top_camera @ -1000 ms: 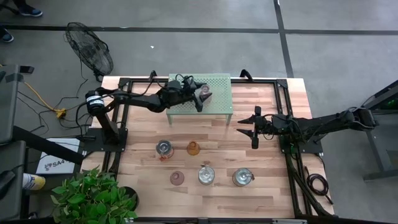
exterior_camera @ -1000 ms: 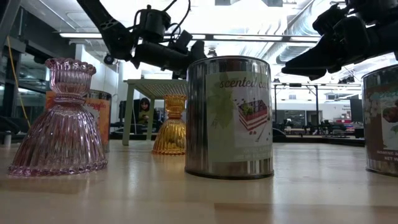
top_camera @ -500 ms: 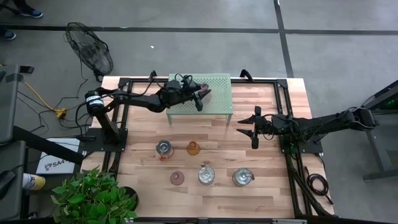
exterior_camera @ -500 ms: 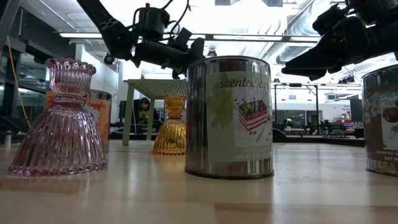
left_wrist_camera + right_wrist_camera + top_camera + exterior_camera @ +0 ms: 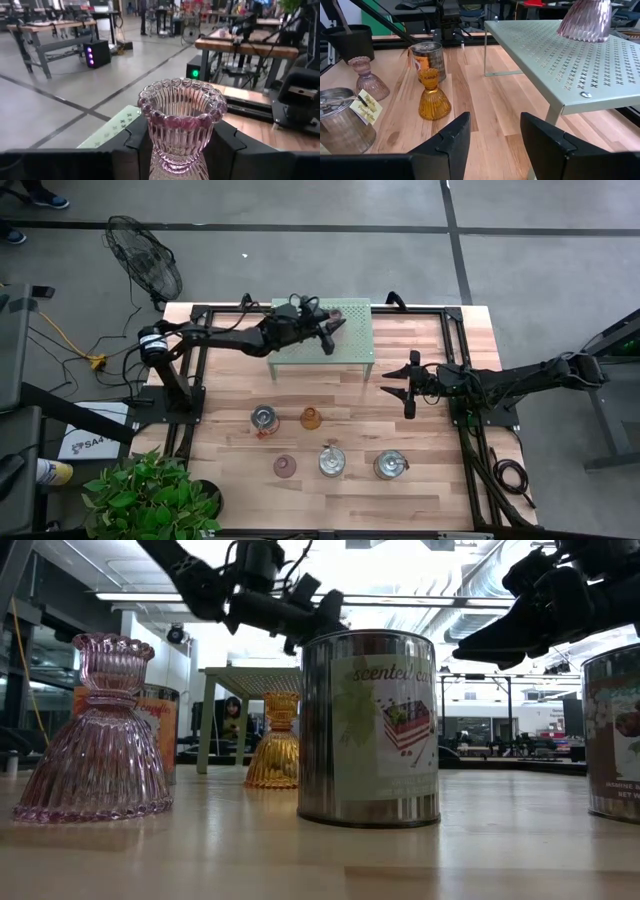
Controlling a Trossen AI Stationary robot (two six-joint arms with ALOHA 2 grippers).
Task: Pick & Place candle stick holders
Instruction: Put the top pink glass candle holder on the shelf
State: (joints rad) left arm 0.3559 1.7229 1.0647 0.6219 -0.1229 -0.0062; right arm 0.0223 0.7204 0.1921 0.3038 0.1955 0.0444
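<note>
Since the earlier frames the left end effector [image 5: 330,323] has closed on the pink holder [image 5: 182,120] on the green perforated shelf [image 5: 352,348], in the shelf's 1 o'clock part, and begun to lift it, and it sits higher in the low view. Its fingers are clamped on the holder's ribbed neck, one on each side, as the left wrist view shows; from the right wrist view the holder's base hangs just above the shelf top, just lifted off it. So, as I judge it, the move of this holder off the shelf is under way and not finished. Two holders and three metal cans wait on the counter [image 5: 440,480] in its 6 o'clock half: a labelled can at about 8 o'clock, the amber holder [image 5: 311,418] just beside it, the second pink one [image 5: 285,466] at 7 o'clock, and two more labelled cans [image 5: 332,461] [image 5: 390,466] at 6 and 5 o'clock. The right end effector [image 5: 398,391] hovers at the counter's 3 o'clock side with its fingers spread, holding nothing, well apart from the holders.
</note>
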